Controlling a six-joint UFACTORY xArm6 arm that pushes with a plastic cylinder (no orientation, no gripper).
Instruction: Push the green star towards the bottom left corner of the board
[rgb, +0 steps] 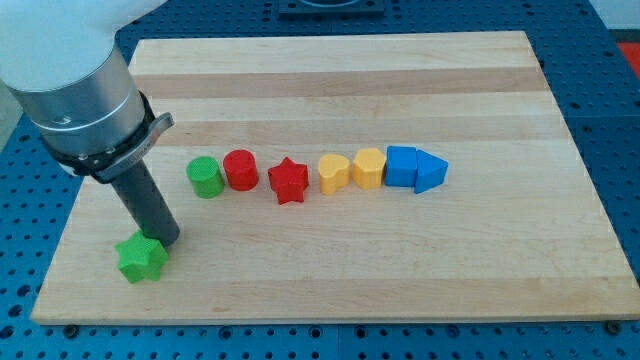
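Observation:
The green star (142, 259) lies near the bottom left corner of the wooden board (330, 270). My tip (167, 240) rests against the star's upper right side. The dark rod runs up and to the left to the grey arm body at the view's top left. A row of blocks lies across the middle of the board: a green cylinder (204, 177), a red cylinder (240, 169), a red star (288, 181), a yellow heart-like block (333, 173), a yellow hexagon-like block (368, 168), a blue cube (401, 166) and a blue triangle (431, 173).
The board's left edge (62, 235) and bottom edge (300, 320) are close to the green star. A blue perforated table (610, 150) surrounds the board. The arm's grey body (70, 70) covers the board's top left corner.

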